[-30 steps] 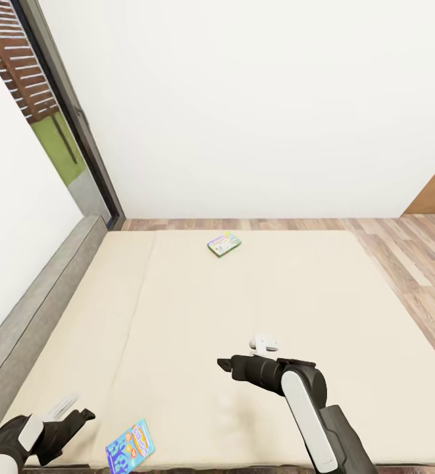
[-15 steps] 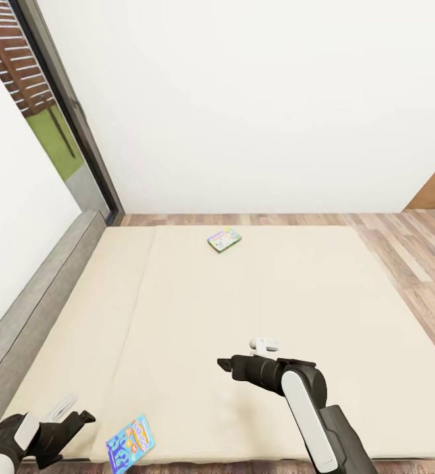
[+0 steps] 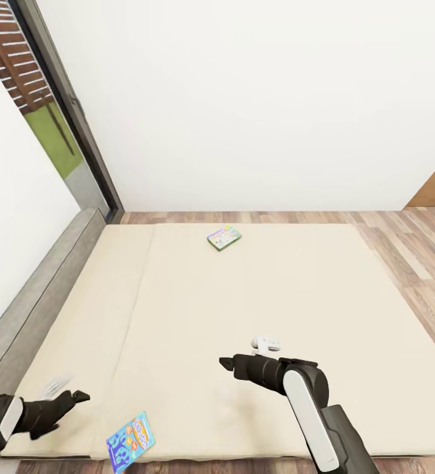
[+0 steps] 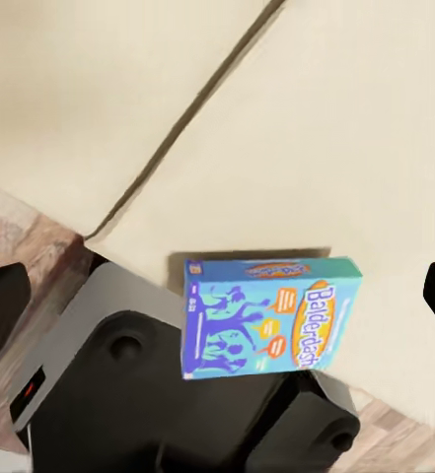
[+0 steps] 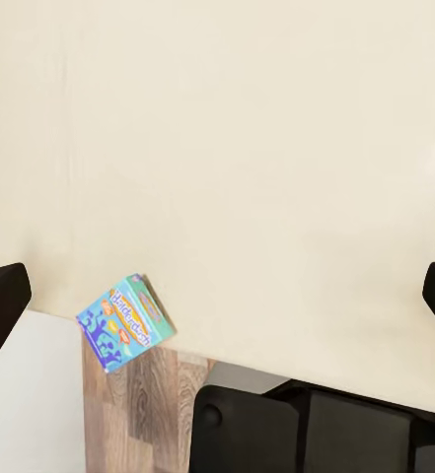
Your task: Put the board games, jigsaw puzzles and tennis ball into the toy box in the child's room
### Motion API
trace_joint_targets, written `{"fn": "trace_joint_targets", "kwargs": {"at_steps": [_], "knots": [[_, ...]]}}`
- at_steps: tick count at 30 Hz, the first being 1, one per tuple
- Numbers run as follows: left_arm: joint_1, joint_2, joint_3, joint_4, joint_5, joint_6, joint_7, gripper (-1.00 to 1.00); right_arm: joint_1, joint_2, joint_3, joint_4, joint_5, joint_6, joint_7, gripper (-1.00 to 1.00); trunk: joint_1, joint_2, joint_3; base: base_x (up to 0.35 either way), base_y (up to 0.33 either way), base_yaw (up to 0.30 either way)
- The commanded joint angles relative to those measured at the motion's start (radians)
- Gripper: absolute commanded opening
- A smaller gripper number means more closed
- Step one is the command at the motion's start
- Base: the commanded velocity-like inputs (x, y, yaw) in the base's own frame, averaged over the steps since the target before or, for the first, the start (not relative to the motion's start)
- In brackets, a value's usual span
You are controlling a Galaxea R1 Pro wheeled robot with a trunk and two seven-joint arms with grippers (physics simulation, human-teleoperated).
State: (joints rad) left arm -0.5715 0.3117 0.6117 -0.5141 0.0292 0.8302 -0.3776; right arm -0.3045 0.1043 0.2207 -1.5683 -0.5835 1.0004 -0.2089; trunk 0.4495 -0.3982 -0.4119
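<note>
The board games are two flat boxes lying on the bed [image 3: 256, 296]. The blue board game [image 3: 130, 442] lies at the near edge of the bed, close to the robot, and one corner seems to stick out a little over the edge. In the left wrist view this blue board game [image 4: 271, 317] lies flat with its printed lid up, right by the bed's edge, with the wood floor [image 4: 20, 236] below. In the right wrist view the same box [image 5: 126, 321] sits at the mattress edge above the floor planks.

The green and white board game [image 3: 224, 238] lies far away, near the far edge of the bed, close to the white wall [image 3: 256, 99].

The left gripper [image 3: 69, 397] hangs low over the near left corner of the bed, just beside the blue box but not touching it. Its fingers hold nothing. In the left wrist view the two dark fingers [image 4: 2, 305] sit at the two sides of the picture, spread wide.

The right gripper [image 3: 226, 363] hangs over the middle of the bed, well apart from both boxes. Its fingers [image 5: 0, 305] are spread wide too and hold nothing.

A grey headboard [image 3: 33, 309] runs along the left side of the bed. A dark door frame [image 3: 66, 112] stands in the far left corner.
</note>
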Motion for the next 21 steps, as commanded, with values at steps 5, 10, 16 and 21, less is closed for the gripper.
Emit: {"fn": "trace_joint_targets", "kwargs": {"at_steps": [5, 10, 16, 21], "knots": [[0.000, 0.008, -0.182, -0.004, 0.000, -0.030, -0.010, 1.00, -0.001, 0.000, 0.000, -0.001, -0.010, 0.003, -0.010, 1.00, 0.001, -0.002, -0.002, 0.000, 0.000, 0.000], [0.002, 0.009, -0.349, -0.005, -0.003, -0.131, -0.007, 1.00, -0.001, 0.000, 0.000, -0.001, -0.010, 0.003, -0.010, 1.00, 0.001, -0.002, -0.002, 0.000, 0.000, 0.000], [0.010, 0.009, -0.477, -0.003, -0.018, -0.246, 0.010, 1.00, -0.001, 0.000, -0.001, 0.000, -0.010, 0.003, -0.010, 1.00, 0.001, -0.002, -0.002, 0.000, 0.000, 0.000], [0.016, 0.006, -0.547, 0.001, -0.078, -0.342, 0.084, 1.00, -0.001, 0.000, -0.001, 0.000, -0.010, 0.003, -0.010, 1.00, 0.001, -0.002, -0.002, 0.000, 0.000, 0.000]]}}
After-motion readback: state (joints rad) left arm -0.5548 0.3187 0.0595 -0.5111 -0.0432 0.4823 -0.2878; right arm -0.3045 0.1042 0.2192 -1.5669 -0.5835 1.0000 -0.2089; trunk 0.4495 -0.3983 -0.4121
